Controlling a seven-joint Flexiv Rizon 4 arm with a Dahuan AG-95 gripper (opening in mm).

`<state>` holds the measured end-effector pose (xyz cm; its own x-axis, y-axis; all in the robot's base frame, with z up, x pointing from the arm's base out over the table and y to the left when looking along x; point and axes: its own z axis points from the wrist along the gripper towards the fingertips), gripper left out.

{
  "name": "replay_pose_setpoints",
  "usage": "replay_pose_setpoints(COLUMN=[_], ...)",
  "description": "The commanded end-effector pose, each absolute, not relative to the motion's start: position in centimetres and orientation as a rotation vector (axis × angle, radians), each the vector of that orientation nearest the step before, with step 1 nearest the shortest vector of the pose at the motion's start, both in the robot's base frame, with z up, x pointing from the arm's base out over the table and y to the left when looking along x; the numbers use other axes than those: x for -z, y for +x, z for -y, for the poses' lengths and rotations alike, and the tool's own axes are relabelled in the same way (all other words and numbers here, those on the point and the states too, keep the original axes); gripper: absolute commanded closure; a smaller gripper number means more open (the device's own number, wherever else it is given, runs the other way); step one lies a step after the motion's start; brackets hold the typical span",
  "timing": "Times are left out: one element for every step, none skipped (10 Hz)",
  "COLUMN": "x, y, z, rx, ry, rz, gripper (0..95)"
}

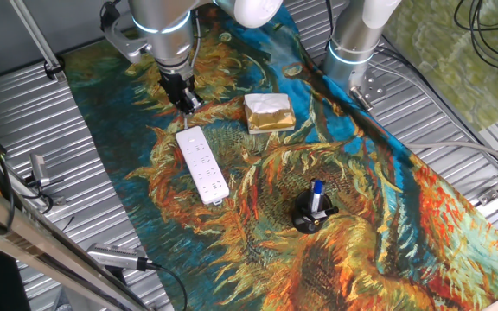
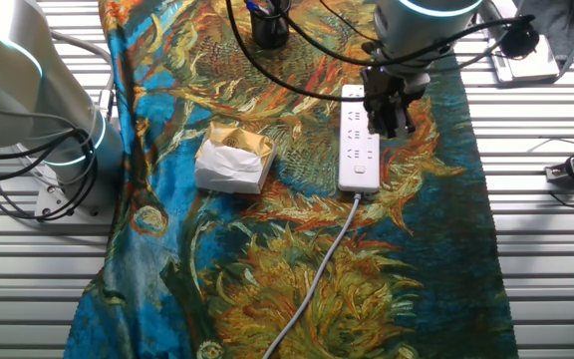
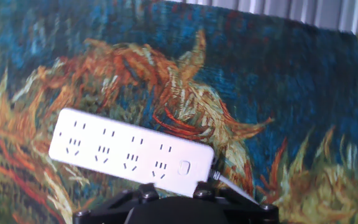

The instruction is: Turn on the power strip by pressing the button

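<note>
The arm reaches in from the far edge of the table, its silver wrist section with a glowing blue ring pointing almost straight down. Below it hangs the black gripper (image 1: 184, 102), fingers aimed at the cloth. In the other fixed view the gripper (image 2: 390, 122) appears as a dark cluster under the same ringed wrist. The hand view catches only the black base of the hand; the fingertips are too indistinct to judge.
</note>
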<state>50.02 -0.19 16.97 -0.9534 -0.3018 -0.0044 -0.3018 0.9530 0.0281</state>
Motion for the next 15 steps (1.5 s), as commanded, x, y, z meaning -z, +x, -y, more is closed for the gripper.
replay_pose_setpoints(x=[-17.0, -17.0, -16.8, -16.5, -16.2, -16.0, -15.6, -15.2, -14.8, -14.2, -13.5, -12.9, -12.2, -11.5, -11.0], y=[50.2, 50.2, 50.4, 50.8, 51.1, 51.4, 51.8, 52.3, 52.7, 53.0, 53.3, 53.4, 53.5, 53.6, 53.6], z=[0.8, 1.1, 1.5, 1.7, 1.8, 2.0, 2.1, 2.2, 2.2, 2.3, 2.3, 2.3, 2.4, 2.4, 2.4], rx=[-0.05, -0.053, -0.062, -0.07, -0.074, -0.085, -0.088, -0.097, -0.113, -0.142, -0.173, -0.182, -0.195, -0.202, -0.202], ry=[-0.499, -0.511, -0.526, -0.54, -0.549, -0.566, -0.577, -0.58, -0.574, -0.558, -0.552, -0.554, -0.553, -0.55, -0.543], rz=[-3.113, -3.112, -3.113, -3.117, -3.116, -3.117, -3.127, -3.138, -3.156, -3.183, -3.197, -3.201, -3.203, -3.21, -3.214], gripper=[95.0, 95.0, 95.0, 95.0, 95.0, 95.0, 95.0, 95.0, 95.0, 95.0, 95.0, 95.0, 95.0, 95.0, 95.0])
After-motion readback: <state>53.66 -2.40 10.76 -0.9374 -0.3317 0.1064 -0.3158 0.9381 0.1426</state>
